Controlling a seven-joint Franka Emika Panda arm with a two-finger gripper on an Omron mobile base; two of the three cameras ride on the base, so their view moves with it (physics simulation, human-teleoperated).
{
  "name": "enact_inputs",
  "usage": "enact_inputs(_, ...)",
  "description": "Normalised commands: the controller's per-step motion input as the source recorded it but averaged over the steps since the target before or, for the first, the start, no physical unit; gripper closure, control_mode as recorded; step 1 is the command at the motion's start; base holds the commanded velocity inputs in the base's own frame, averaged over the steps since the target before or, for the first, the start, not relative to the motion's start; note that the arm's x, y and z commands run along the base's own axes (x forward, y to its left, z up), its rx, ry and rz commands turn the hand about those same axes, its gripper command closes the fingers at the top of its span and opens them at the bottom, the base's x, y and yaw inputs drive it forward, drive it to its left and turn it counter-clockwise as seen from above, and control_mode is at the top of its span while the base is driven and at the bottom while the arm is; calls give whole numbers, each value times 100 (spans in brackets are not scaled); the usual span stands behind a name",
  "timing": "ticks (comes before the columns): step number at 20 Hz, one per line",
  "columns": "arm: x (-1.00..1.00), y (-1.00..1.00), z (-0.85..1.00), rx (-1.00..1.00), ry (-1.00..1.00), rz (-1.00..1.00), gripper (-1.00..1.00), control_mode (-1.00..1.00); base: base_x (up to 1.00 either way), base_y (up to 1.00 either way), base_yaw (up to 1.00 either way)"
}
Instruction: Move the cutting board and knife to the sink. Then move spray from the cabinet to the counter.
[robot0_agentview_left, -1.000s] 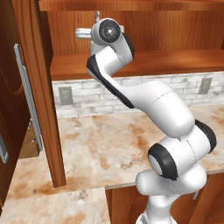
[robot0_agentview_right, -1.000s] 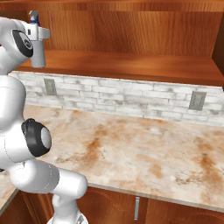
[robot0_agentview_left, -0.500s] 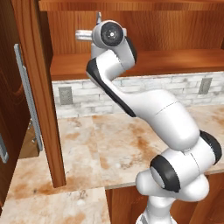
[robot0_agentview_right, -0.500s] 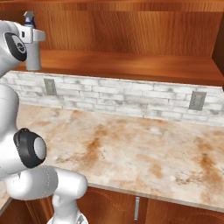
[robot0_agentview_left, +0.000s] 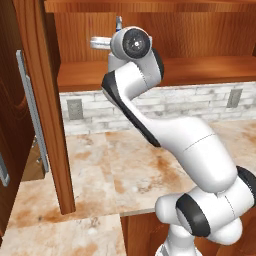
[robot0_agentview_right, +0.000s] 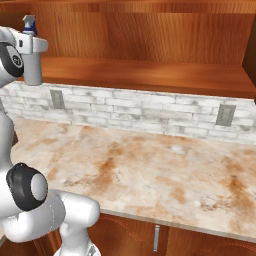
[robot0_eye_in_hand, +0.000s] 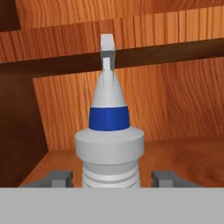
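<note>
Spray (robot0_eye_in_hand: 109, 144) between tool (robot0_eye_in_hand: 111, 179) fingers

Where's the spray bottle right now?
The spray is held upright just in front of the cabinet's lower shelf, far left in the right base view, between the gripper's fingertips, above the counter.

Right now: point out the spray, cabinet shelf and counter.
spray (robot0_eye_in_hand: 109, 144), hand view, on its light-grey shoulder.
cabinet shelf (robot0_agentview_right: 150, 75), right base view, bare plank top.
counter (robot0_agentview_right: 165, 175), right base view, bare blotched surface.
</note>
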Motion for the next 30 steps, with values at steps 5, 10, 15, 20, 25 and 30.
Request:
enact_inputs(5, -38, -27, 0, 0, 0, 3, 100, -100, 0, 0, 0)
enact_inputs(10, -33, -33, 0, 0, 1, 15, 100, -100, 0, 0, 0)
enact_inputs(15, -37, -36, 0, 0, 0, 44, 100, -100, 0, 0, 0)
enact_inputs(20, -38, -37, 0, 0, 0, 44, 100, -100, 0, 0, 0)
enact_inputs(25, -41, -38, -3, 7, 0, 38, 100, -100, 0, 0, 0)
enact_inputs(30, -47, -22, -9, 2, 0, 31, 100, -100, 0, 0, 0)
